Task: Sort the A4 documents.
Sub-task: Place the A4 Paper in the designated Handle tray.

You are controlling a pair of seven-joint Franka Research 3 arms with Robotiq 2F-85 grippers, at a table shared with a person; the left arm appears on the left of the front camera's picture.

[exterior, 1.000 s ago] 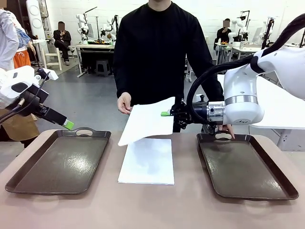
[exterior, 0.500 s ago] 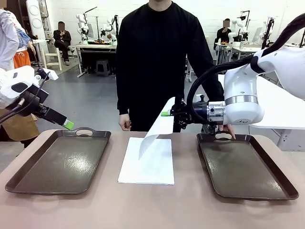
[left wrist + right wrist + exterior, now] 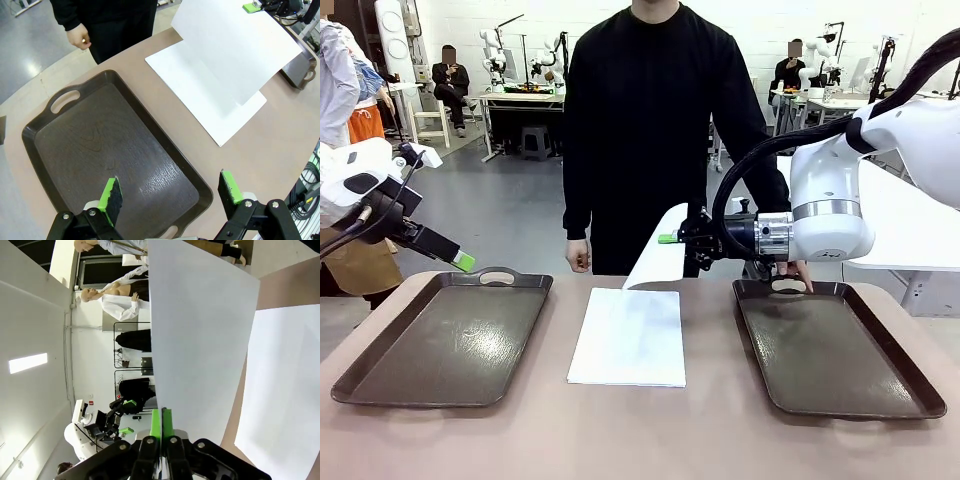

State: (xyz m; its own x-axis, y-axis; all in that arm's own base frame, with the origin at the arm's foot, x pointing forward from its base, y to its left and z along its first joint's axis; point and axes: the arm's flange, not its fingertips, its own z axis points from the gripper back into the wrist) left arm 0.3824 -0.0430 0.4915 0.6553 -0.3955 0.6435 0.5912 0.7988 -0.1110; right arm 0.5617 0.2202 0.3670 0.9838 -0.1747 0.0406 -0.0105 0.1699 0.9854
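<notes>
Front view: the flat A4 documents (image 3: pixel 630 335) lie in the middle of the table (image 3: pixel 640 435), their long side running away from the robot. Above their far edge the right gripper (image 3: pixel 667 238) reaches in sideways from the right. Its fingers are pinched on the top corner of a single A4 sheet (image 3: pixel 658 262), which hangs in the air and curls down toward the flat papers. Whether its lower edge touches them cannot be told. The right wrist view shows the two green pads pressed together with the sheet's edge between them.

Left of the flat documents sits a dark brown left tray (image 3: pixel 450 340), and right of them a matching right tray (image 3: pixel 830 350), each near but apart from the paper. The left gripper (image 3: pixel 465 262) hovers well left of the documents, over the left tray's far corner. In the left wrist view its fingers are spread wide above the tray.

Beyond the documents stands a person (image 3: pixel 650 110) in black. One hand (image 3: pixel 579 256) hangs just past their far left corner, and the other hand (image 3: pixel 798 270) is at the right tray's far handle, partly hidden by the right arm.
</notes>
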